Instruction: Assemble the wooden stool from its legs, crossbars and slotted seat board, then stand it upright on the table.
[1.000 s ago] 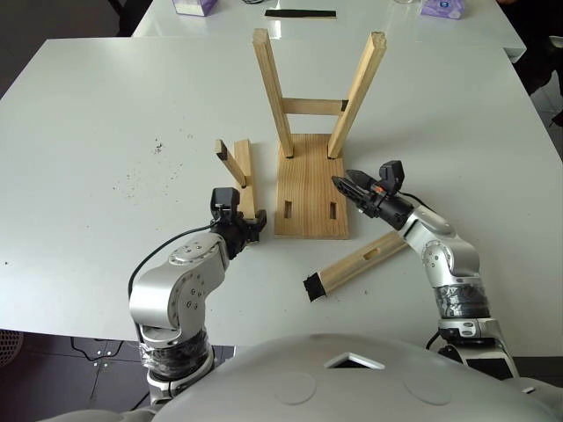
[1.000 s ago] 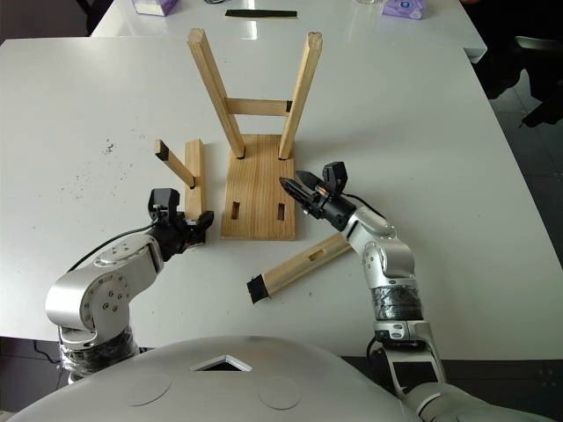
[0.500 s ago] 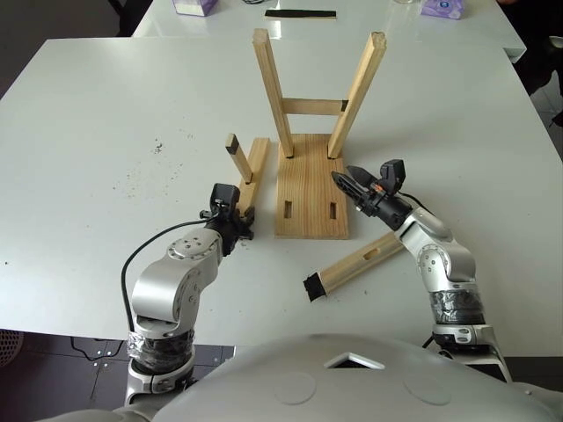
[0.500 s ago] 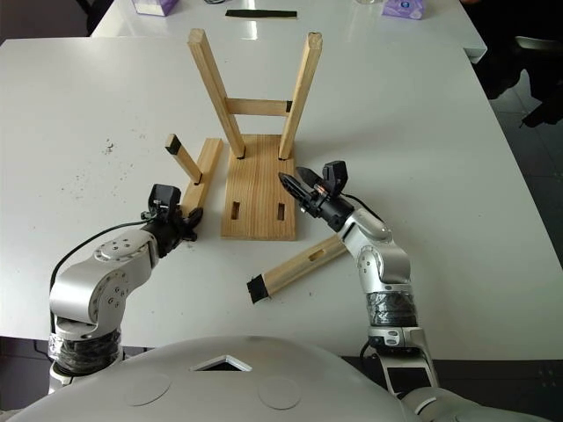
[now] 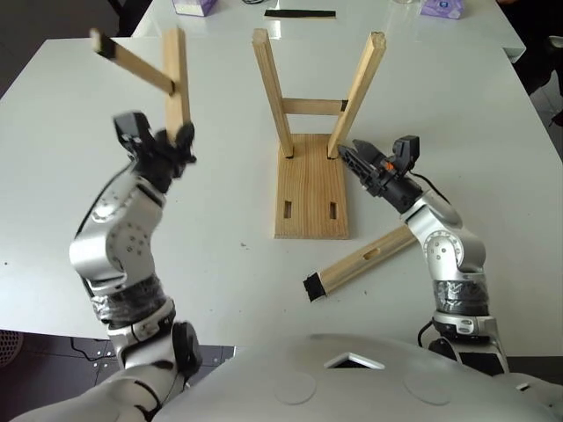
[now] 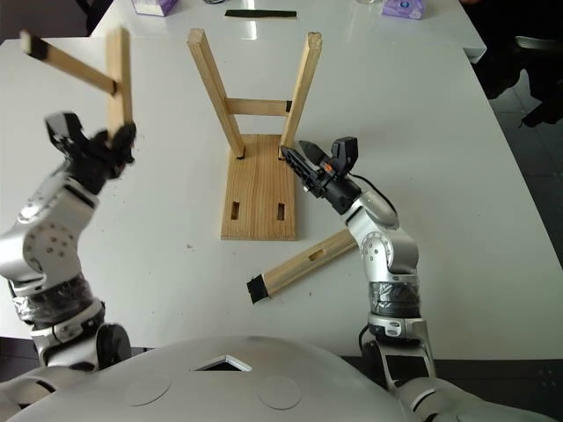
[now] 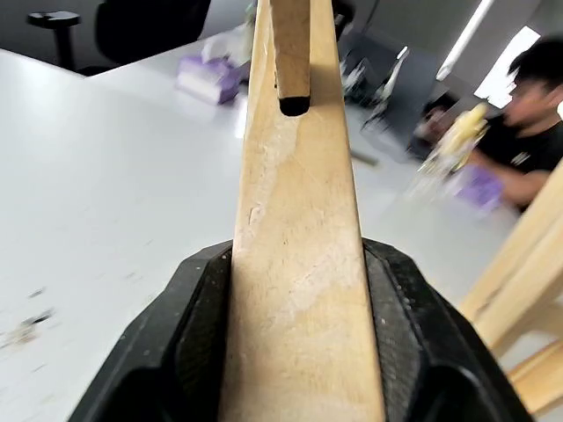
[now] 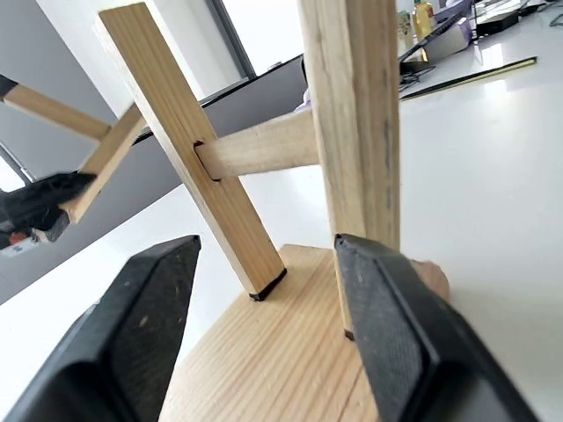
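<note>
Two legs and a crossbar stand slotted in the seat board, flat on the white tabletop. Left fingers clamp a third leg low, held aloft; right fingers gape empty beside one upright. Light, stiff, smooth timber, I'd judge: grip near the ends. Fourth leg lies loose. More tables behind.

light: bright, diffuse overhead | shadows: soft, faint | glare: glossy far table | blur: left wrist background out of focus
</note>
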